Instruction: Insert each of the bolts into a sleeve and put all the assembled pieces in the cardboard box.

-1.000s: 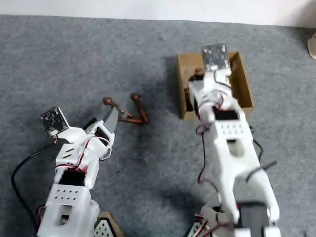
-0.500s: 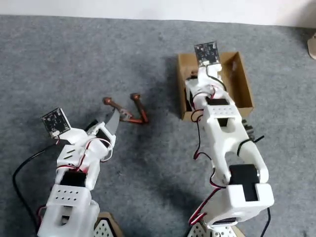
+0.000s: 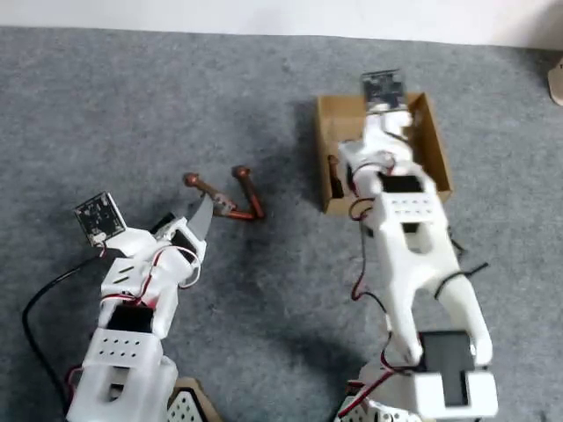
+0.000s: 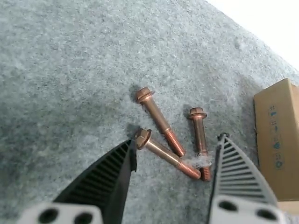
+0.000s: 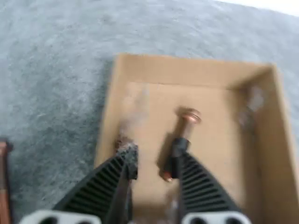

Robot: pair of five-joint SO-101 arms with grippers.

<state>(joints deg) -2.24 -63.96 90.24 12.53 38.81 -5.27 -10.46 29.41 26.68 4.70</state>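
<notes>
Right gripper (image 5: pixel 153 156): jaws a narrow gap apart, holding nothing, hanging inside the box (image 5: pixel 187 70) above its floor.
Sleeved bolt (image 5: pixel 186 128): lies on the box floor, a copper bolt with a dark sleeve on its shank; its tip end sits just beside one finger (image 5: pixel 196 186) of the right gripper, and its head points to the box's far wall.
Right arm (image 3: pixel 409 237): reaches over the near wall of the box (image 3: pixel 327 114), its wrist above the box's middle.
Left gripper (image 4: pixel 177 140): jaws spread wide, holding nothing, well apart from the box (image 4: pixel 275 135), low over the carpet (image 3: pixel 132 105).
Bolts (image 4: pixel 162 122): three copper bolts lie bare on the carpet outside the box, on the side the left arm stands; two touch at their threaded tips, and the jaws stand to either side of the cluster.
Left arm (image 3: pixel 141 281): well away from the box, with its gripper (image 3: pixel 201 214) at the bolts (image 3: pixel 220 200).
</notes>
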